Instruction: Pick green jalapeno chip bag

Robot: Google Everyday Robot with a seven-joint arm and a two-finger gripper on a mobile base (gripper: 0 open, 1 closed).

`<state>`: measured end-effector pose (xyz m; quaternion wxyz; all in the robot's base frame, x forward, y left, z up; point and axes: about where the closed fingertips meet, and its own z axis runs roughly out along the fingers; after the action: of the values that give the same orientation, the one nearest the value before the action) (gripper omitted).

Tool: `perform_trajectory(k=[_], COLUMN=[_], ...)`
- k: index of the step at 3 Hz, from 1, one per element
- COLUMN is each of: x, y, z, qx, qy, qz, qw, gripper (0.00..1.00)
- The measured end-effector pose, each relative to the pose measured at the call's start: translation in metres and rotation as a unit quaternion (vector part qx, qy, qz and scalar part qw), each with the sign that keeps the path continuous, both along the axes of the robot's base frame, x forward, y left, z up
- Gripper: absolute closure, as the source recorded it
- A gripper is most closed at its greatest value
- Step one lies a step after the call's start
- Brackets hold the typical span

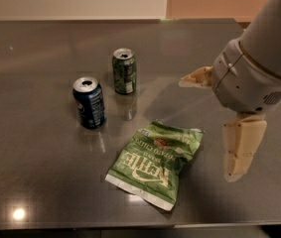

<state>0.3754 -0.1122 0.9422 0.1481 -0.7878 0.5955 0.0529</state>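
You've got dim, warm overhead light: small glare spot on the bench (40,182) nr the front-left corner, soft sheen twd the far edge. Gripper (205,130), fingers spread, hangs nr the right edge w/ a faint shadow to its left.

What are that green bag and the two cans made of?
The green jalapeno chip bag looks like glossy foil or plastic film, creased. The green can and blue can seem aluminium, with silvery tops. The gripper, open right of the bag, looks cream plastic.
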Motion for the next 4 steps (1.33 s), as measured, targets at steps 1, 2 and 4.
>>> perform_trajectory(k=[1, 2, 4], x=[-0.01, -0.006, 0.015], y=[0.015, 0.029, 0.044], z=[-0.016, -0.034, -0.072], qx=[-0.001, -0.011, -0.039], qy=[0.008, 0.007, 0.001], qz=[0.032, 0.055, 0.078], qw=[0.9994, 0.9984, 0.9962], gripper=[0.0, 0.0, 0.0])
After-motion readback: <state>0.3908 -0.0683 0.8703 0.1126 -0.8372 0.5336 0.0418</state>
